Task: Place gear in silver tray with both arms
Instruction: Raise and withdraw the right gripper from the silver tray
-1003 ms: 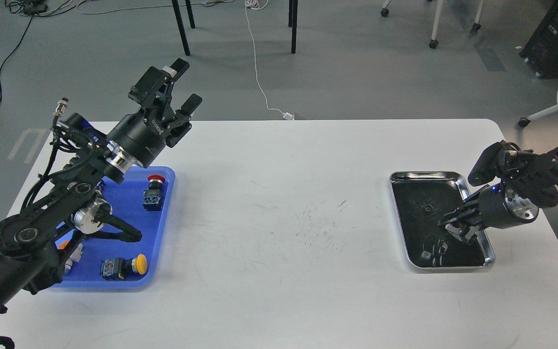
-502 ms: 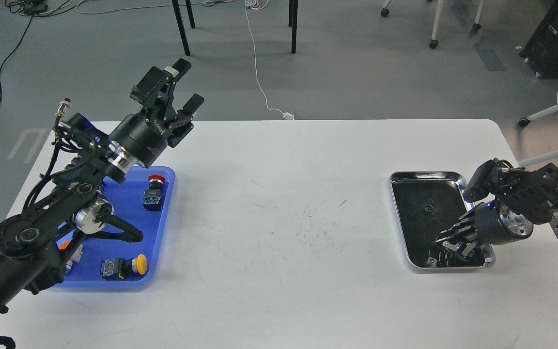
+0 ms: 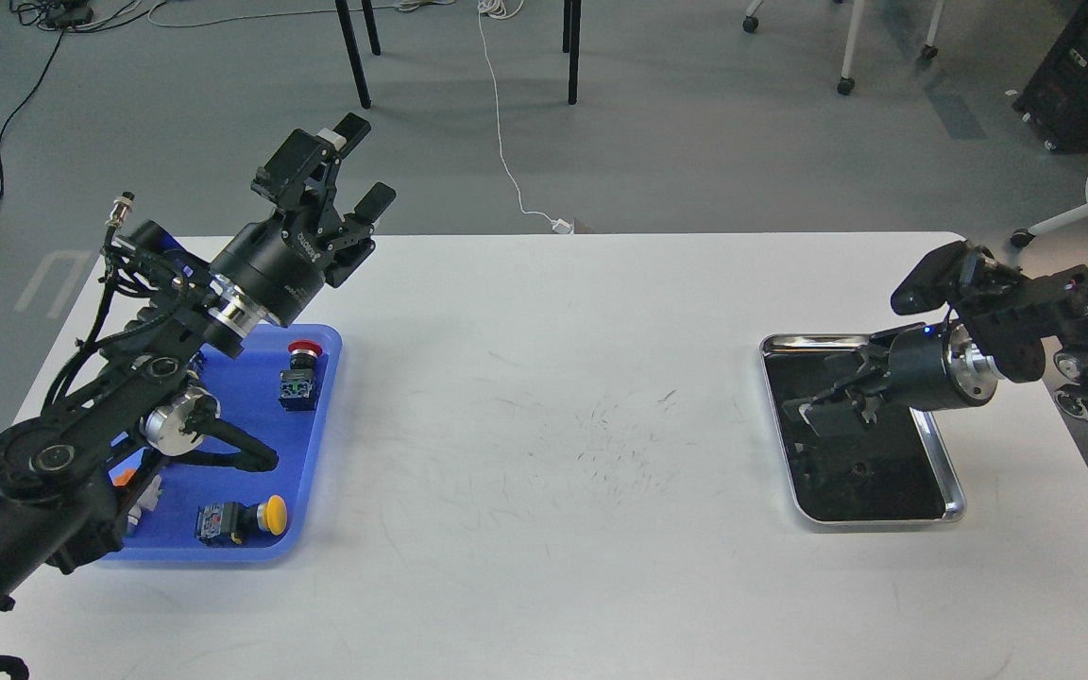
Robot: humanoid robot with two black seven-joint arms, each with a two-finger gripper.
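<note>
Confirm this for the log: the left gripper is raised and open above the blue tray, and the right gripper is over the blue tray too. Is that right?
Not quite. In the head view the right gripper is over the silver tray, not the blue one. The rest holds: the left gripper is raised and open above the blue tray.

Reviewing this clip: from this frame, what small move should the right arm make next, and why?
Probably pull the right gripper up and back toward the table's right edge. It hangs over the silver tray, and a small dark piece, likely the gear, seems to lie on the tray floor apart from it. Whether the gripper is open is hard to tell. The left gripper is raised, open and empty.
</note>
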